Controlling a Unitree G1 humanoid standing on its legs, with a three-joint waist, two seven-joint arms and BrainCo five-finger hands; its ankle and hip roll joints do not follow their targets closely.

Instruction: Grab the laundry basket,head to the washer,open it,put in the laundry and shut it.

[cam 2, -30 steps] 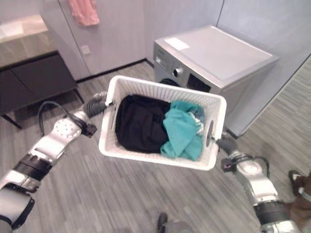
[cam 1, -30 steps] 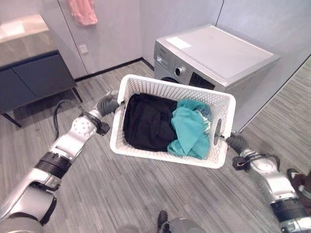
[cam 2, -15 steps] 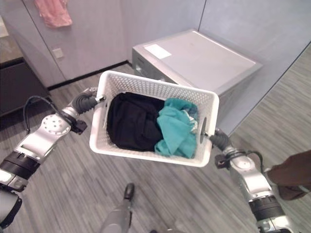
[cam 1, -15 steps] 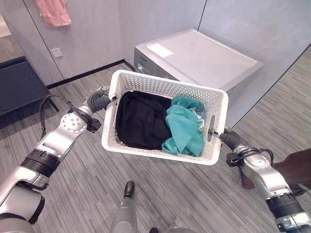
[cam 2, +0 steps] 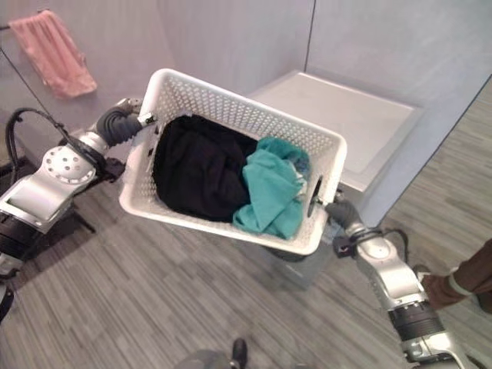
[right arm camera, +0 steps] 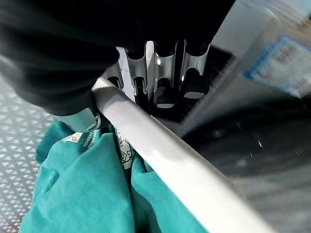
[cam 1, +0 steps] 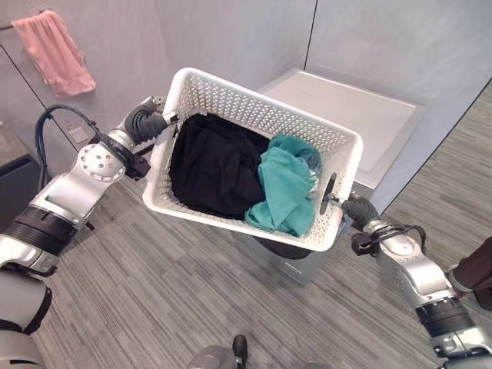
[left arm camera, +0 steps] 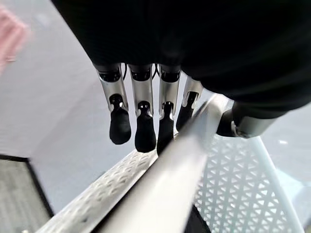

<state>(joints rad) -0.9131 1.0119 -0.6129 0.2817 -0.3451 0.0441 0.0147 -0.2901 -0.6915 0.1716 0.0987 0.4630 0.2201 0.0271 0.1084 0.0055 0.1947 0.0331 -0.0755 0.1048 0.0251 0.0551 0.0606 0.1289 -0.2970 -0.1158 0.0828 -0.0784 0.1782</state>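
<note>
I hold a white perforated laundry basket [cam 1: 246, 108] in the air between both hands, its left end higher than its right. Black laundry [cam 1: 211, 165] and a teal cloth [cam 1: 284, 192] lie inside. My left hand [cam 1: 146, 121] grips the rim at the left end; the fingers [left arm camera: 141, 131] hang outside it and the thumb [left arm camera: 243, 124] presses inside. At the right end, my right hand [cam 1: 357, 209] has its fingers [right arm camera: 165, 94] curled over the rim by the handle slot. The grey washer [cam 1: 361, 115] stands right behind and below the basket. Its front is mostly hidden, though dark glass [right arm camera: 252, 145] shows past the rim.
A pink towel [cam 1: 55, 54] hangs on the grey wall at the upper left. A dark cabinet [cam 1: 11, 184] stands at the left edge. A person's brown-clad leg [cam 2: 461, 280] is at the right edge. Grey wall panels close in behind the washer.
The camera has moved closer to the washer. The basket now rides lower, tilted up at its left end, and covers the washer's front, with both hands still on its rim.
</note>
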